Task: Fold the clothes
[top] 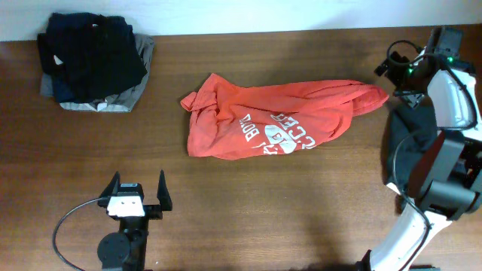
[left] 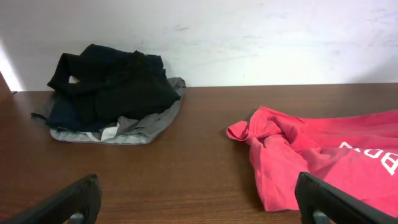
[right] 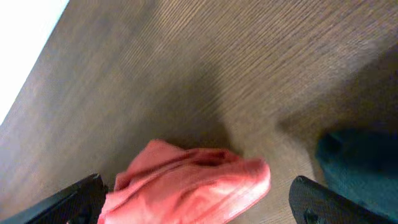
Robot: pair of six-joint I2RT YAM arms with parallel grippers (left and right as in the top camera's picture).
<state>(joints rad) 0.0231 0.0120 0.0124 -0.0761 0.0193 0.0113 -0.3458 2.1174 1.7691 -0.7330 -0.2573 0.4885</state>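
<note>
The clothes are one red-orange T-shirt (top: 279, 120) with white lettering, lying crumpled across the middle of the table. In the left wrist view its bunched left end (left: 323, 155) lies ahead and to the right. My left gripper (top: 138, 192) stands open near the front edge, short of the shirt, with bare wood between its fingers (left: 74, 202). My right gripper (top: 392, 79) hovers open at the shirt's right end. In the right wrist view that rolled end (right: 193, 183) lies between the wide-apart fingers (right: 323, 202), and nothing is gripped.
A pile of dark and grey garments (top: 94, 64) sits at the back left corner, also seen as the pile (left: 112, 93) against the white wall. A dark garment (top: 414, 132) lies at the right by the right arm's base.
</note>
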